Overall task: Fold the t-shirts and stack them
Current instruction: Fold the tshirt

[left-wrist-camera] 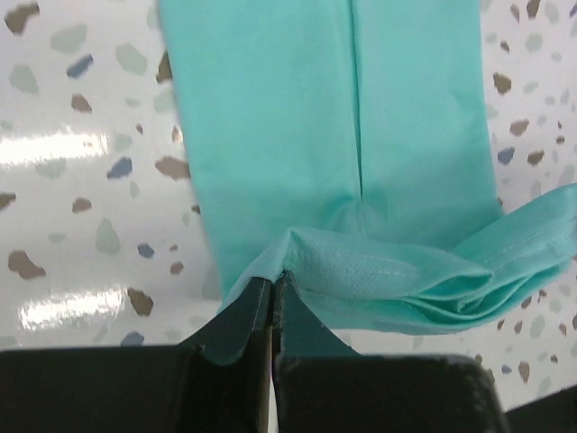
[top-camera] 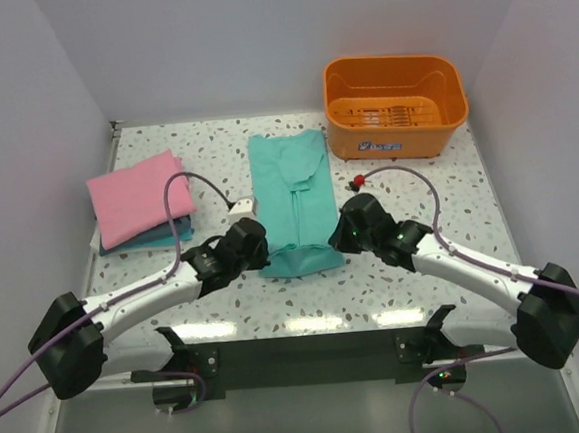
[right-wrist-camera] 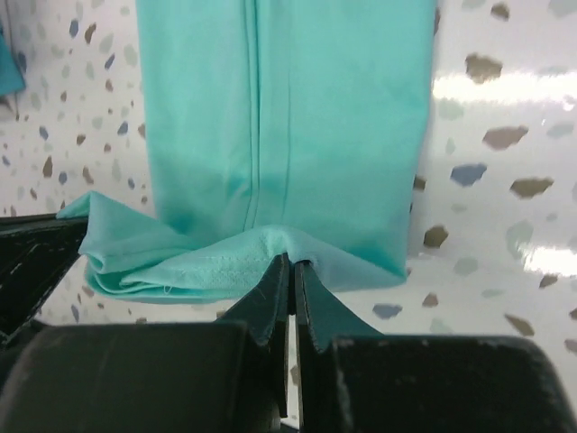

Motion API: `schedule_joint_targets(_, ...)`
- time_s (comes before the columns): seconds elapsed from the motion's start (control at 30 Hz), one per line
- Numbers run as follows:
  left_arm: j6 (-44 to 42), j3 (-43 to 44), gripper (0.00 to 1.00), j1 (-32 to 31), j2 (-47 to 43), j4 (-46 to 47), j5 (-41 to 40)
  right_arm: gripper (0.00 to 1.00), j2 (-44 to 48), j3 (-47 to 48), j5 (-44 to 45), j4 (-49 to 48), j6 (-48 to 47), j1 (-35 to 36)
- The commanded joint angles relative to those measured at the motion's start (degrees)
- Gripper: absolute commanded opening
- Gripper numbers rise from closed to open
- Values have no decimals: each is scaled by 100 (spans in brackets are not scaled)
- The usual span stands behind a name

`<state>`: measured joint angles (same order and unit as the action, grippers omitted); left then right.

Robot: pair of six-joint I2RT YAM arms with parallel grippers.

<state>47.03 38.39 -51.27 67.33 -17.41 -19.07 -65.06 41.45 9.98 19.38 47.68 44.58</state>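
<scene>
Left hand [left-wrist-camera: 273,281] and right hand [right-wrist-camera: 293,263] clamp hem corners of teal t-shirt [top-camera: 289,186], end away from orange basket [top-camera: 433,125]; cloth likely limp, light.

teal t-shirt [top-camera: 291,198]: matt cloth | table [top-camera: 451,224]: glossy speckled | basket [top-camera: 396,103]: plastic

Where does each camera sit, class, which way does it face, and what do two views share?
Top external: above and behind the bases, looking down at the speckled table, folded teal-green cloth t-shirt, folded pink cloth t-shirt and orange plastic basket; left arm and right arm show.
Left wrist: on the left arm, facing forward past the left jaws, shut on the teal-green t-shirt's near hem.
Right wrist: mirrored; right jaws shut on that hem.
Shared: both wrist views show that hem.
</scene>
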Motion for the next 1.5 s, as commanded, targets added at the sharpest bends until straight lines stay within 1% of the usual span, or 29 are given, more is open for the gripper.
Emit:
schedule_joint_targets(0.0, -703, 625, 0, 396, 375, 738, -281, 0, -515, 573, 101, -469, -540, -387)
schedule_joint_targets(0.07, -748, 835, 0, 590, 674, 826, -150, 0, -955, 941, 83, -532, -637, -625)
schedule_joint_targets(0.2, -993, 1205, 0, 1109, 1211, 1248, 43, 0, -1448, 1514, 224, -513, -865, -880)
schedule_joint_targets(0.37, -1318, 1758, 0, 1522, 1922, 1442, 228, 0, -2133, 2260, 5, -452, -1129, -1214)
schedule_joint_targets(0.5, -1547, 2154, 0, 1882, 2486, 1592, 641, 0, -2703, 2552, -110, -514, -1147, -1416)
schedule_joint_targets(0.53, -1582, 2338, 0, 1927, 2600, 1565, 685, 0, -2810, 2613, -136, -522, -1130, -1486)
schedule_joint_targets(0.7, -1635, 2577, 0, 2173, 3189, 1653, 992, 0, -3407, 3017, -251, -488, -1094, -1671)
schedule_joint_targets(0.73, -1661, 2603, 0, 2191, 3251, 1836, 1019, 0, -3556, 3053, -242, -540, -1103, -1706)
schedule_joint_targets(0.83, -1723, 2804, 0, 2261, 3506, 1846, 967, 0, -3890, 3202, -216, -681, -1138, -1785)
schedule_joint_targets(0.87, -1740, 2840, 0, 2314, 3628, 1872, 993, 6, -3961, 3316, -172, -681, -1138, -1803)
schedule_joint_targets(0.9, -1758, 2884, 7, 2340, 3699, 1899, 1071, 12, -4032, 3369, -67, -689, -1147, -1803)
schedule_joint_targets(0.93, -1767, 2989, 20, 2375, 3752, 1899, 1116, 16, -4102, 3430, 3, -672, -1173, -1812)
schedule_joint_targets(0.97, -1776, 3033, 34, 2419, 3822, 1890, 1151, 25, -4216, 3579, 4, -620, -1217, -1812)
schedule_joint_targets(1.0, -1767, 3086, 50, 2428, 3840, 1786, 1151, 34, -4243, 3650, 13, -558, -1287, -1830)
schedule_joint_targets(1.07, -1758, 3113, 64, 2437, 3736, 1750, 1134, 49, -4243, 3843, -22, -304, -1340, -1830)
schedule_joint_targets(1.1, -1749, 3061, 70, 2437, 3665, 1750, 1142, 61, -4200, 3861, -57, -198, -1332, -1830)
schedule_joint_targets(1.13, -1662, 2904, 86, 2437, 3569, 1750, 1151, 69, -4138, 3836, -92, -110, -1279, -1830)
schedule_joint_targets(1.17, -1609, 2772, 97, 2437, 3333, 1750, 1160, 79, -4051, 3696, -197, -110, -1261, -1830)
schedule_joint_targets(1.2, -1565, 2614, 100, 2428, 3191, 1854, 1317, 86, -3876, 3582, -294, -144, -1235, -1830)
schedule_joint_targets(1.23, -1478, 2247, 100, 2428, 3051, 1951, 1405, 98, -3752, 3450, -399, -206, -1157, -1821)
schedule_joint_targets(1.33, -1372, 1683, 100, 2420, 2471, 1988, 1634, 99, -3365, 2652, -777, -347, -1024, -1821)
schedule_joint_targets(1.4, -1319, 1383, 100, 2367, 2242, 1943, 1643, 99, -3190, 2316, -988, -364, -989, -1812)
schedule_joint_targets(1.43, -1258, 1051, 100, 2349, 2136, 1952, 1678, 99, -3023, 2149, -989, -399, -954, -1812)
schedule_joint_targets(1.47, -1222, 874, 100, 2297, 1918, 1987, 1731, 99, -2917, 1782, -1146, -443, -910, -1812)
